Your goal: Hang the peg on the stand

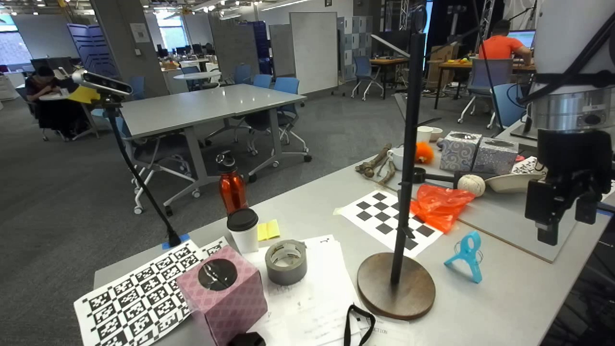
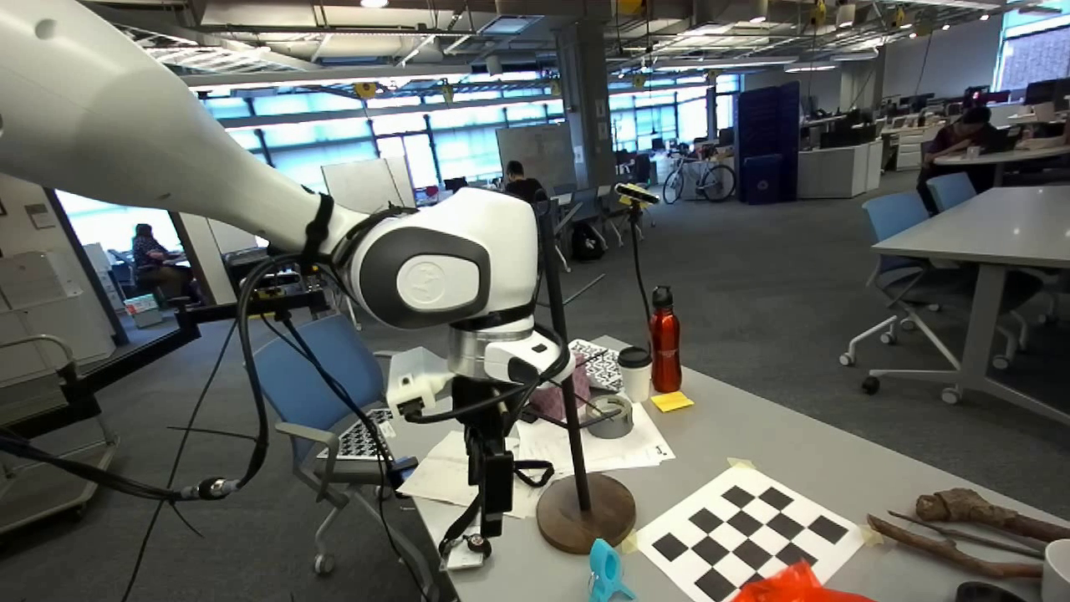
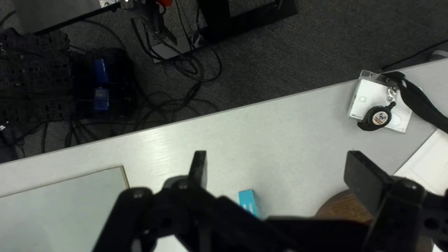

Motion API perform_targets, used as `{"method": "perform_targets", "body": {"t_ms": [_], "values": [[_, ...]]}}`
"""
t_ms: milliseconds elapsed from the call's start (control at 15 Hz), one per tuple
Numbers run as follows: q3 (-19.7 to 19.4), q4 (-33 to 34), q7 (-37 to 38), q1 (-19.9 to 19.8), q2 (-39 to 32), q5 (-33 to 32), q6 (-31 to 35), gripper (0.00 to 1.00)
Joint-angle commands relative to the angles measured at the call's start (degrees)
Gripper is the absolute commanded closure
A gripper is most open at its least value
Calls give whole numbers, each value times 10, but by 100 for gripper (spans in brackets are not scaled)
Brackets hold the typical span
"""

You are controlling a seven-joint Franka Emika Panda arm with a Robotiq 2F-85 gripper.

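Observation:
The peg is a light-blue plastic clip (image 1: 474,269) standing on the grey table beside the stand. It also shows at the bottom edge of an exterior view (image 2: 608,573). In the wrist view, only one end of the clip (image 3: 247,200) shows; my gripper's body hides the rest. The stand has a tall black pole (image 1: 408,144) with thin side arms and a round brown base (image 1: 396,290). The base also shows partly in the wrist view (image 3: 341,206). My gripper (image 1: 567,225) is open and empty, well above the table. Its fingers (image 3: 280,171) are wide apart.
An orange-red plastic bag (image 1: 442,206) and a checkerboard sheet (image 1: 379,211) lie behind the clip. A grey board (image 3: 70,210) lies beside it. A badge with a black lanyard (image 3: 379,112) lies near the table edge. A tape roll (image 1: 287,269) and pink box (image 1: 230,302) stand beyond the stand.

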State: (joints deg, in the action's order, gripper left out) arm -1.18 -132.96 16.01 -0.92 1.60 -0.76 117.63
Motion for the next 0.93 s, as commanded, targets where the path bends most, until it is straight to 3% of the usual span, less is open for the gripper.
{"method": "perform_targets", "body": {"t_ms": [0,533,867], "values": [[-6,-19,-42,-6,-11,2,36,0],[-7,-66,-86,-5,-14,4,184,0],[-5,-59,-69,-3,-16,-2,176,0]]}}
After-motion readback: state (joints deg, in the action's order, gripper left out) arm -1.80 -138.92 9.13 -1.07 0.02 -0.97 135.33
